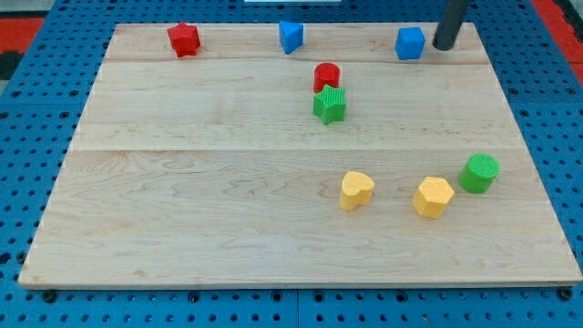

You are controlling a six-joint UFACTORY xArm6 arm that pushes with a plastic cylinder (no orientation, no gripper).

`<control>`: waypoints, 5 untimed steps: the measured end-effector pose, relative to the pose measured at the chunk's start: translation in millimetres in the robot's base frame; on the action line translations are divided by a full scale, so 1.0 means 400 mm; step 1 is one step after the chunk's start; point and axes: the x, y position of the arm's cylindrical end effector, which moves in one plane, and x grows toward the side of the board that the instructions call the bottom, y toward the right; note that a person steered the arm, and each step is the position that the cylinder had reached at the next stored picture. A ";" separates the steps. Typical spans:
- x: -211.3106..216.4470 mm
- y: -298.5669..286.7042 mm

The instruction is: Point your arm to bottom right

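Where the wooden board (228, 182) meets the view's top right corner, my tip (444, 46) rests just right of the blue cube (411, 43).
It is a bare rod, holding nothing. The board's bottom right lies well apart from it, past the green cylinder (479, 173) and yellow hexagonal block (434, 197); the yellow heart block (356, 190), green star (330, 105), red cylinder (326, 76), blue block (291, 36) and red star (183, 39) lie leftward.
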 end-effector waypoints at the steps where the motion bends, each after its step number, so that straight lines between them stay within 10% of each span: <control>1: -0.001 -0.013; 3: -0.001 -0.004; 5: 0.256 -0.036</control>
